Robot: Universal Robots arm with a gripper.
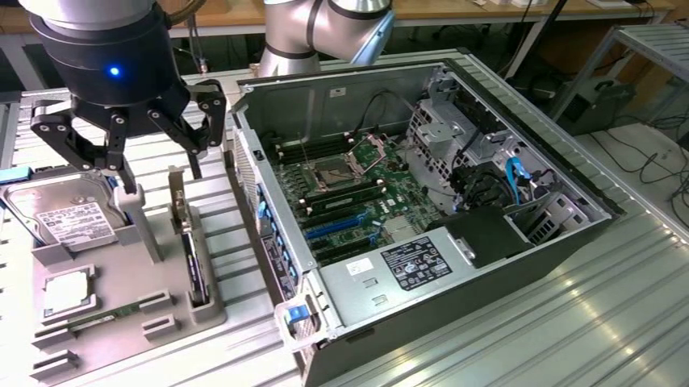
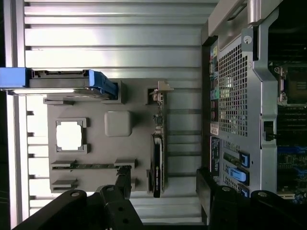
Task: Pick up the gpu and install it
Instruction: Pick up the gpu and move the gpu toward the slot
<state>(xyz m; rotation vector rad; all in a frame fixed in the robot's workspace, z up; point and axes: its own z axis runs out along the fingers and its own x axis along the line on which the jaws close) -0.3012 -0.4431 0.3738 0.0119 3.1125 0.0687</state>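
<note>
1. The gripper (image 1: pixel 161 173) hung above the grey fixture tray (image 1: pixel 119 270) with its black fingers (image 1: pixel 202 121) spread wide and nothing between them. It touched nothing.

2. The gpu (image 1: pixel 192 262) stood on its long edge in a slot along the side of the tray nearest the open computer case (image 1: pixel 344 97). Its pale metal bracket was at the far end of the card in the exterior view. It had not been lifted.

3. The card lay below the fingers, well apart from them. Its long axis ran from the far end of the tray to the near end, roughly parallel to the side wall of the case.

4. In the wrist view the thin top edge of the card lined up with the gap between the two finger groups, one group on each side of its flat faces. Judging from this, the fingers were turned to close across the card's thickness, not along its length.

5. The other parts in the tray lay on the exterior view's left of the card: a hard drive (image 1: pixel 64 214) at the far end, a CPU (image 1: pixel 67 292) and a memory stick (image 1: pixel 108 313) nearer the camera.

6. Inside the case the motherboard (image 1: pixel 356 185) lay exposed, and its blue expansion slots (image 1: pixel 336 228) appeared unoccupied, so the install had not been done.
</note>
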